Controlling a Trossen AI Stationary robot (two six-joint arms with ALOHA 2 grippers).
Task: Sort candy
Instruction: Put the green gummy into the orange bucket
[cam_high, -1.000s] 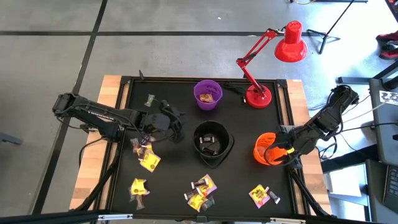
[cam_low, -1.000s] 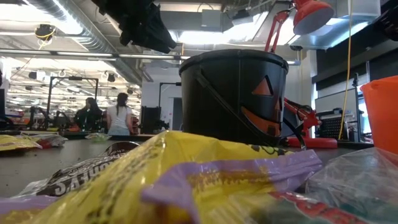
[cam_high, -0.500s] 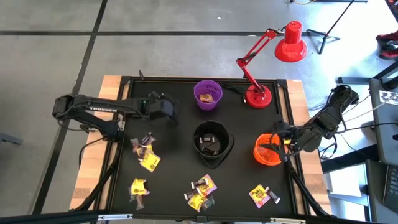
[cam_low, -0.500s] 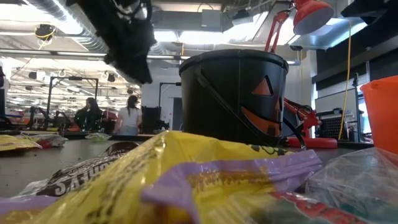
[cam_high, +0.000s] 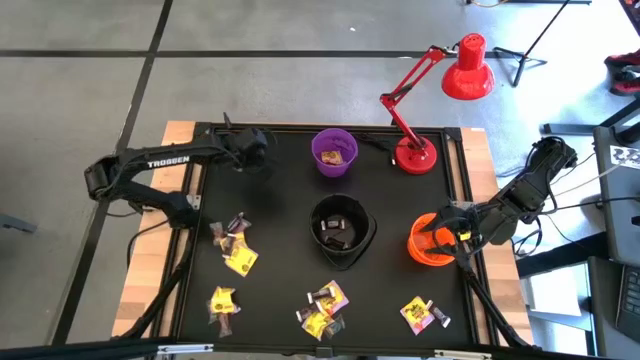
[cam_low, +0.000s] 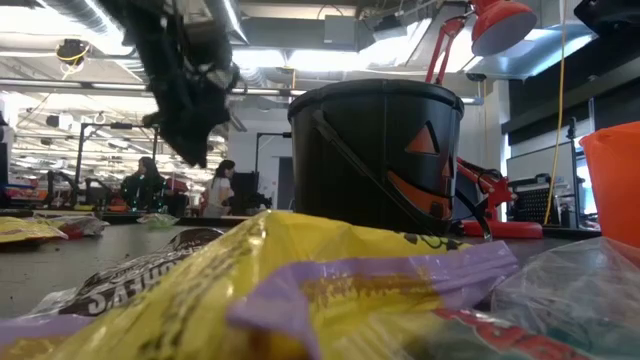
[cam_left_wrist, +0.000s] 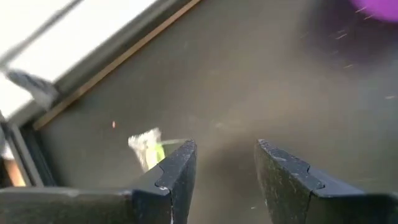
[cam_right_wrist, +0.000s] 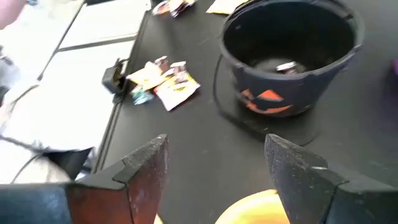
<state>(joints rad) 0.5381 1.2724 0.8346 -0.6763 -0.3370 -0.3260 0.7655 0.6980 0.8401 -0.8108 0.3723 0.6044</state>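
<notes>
Honestly, the thing your next move hangs on is that lone pale-green candy (cam_left_wrist: 147, 147) at the back-left of the table (cam_high: 280, 290). Your left gripper (cam_high: 250, 150) hangs right over that corner. In the left wrist view the piece lies just beside one finger, off to the side of the gap instead of in it, so my guess is you'll need to shift sideways before dropping down. The fingers stand partly apart with nothing between them. I can't tell how the wrapper's long side runs, it's too blurry.

The rest of the candy is well apart from that arm: a small pile (cam_high: 233, 245) on the left side, and three more piles (cam_high: 325, 308) along the front edge. The black bucket (cam_high: 341, 231) in the middle already has dark pieces in it, and the purple bowl (cam_high: 334, 152) at the back holds a few too.

Your right gripper (cam_high: 447, 236) sits over the orange bowl (cam_high: 425, 245), jaws wide and empty. It's the nearer arm for the front-right pile (cam_high: 422, 314), while the green piece is clearly the left arm's job.
</notes>
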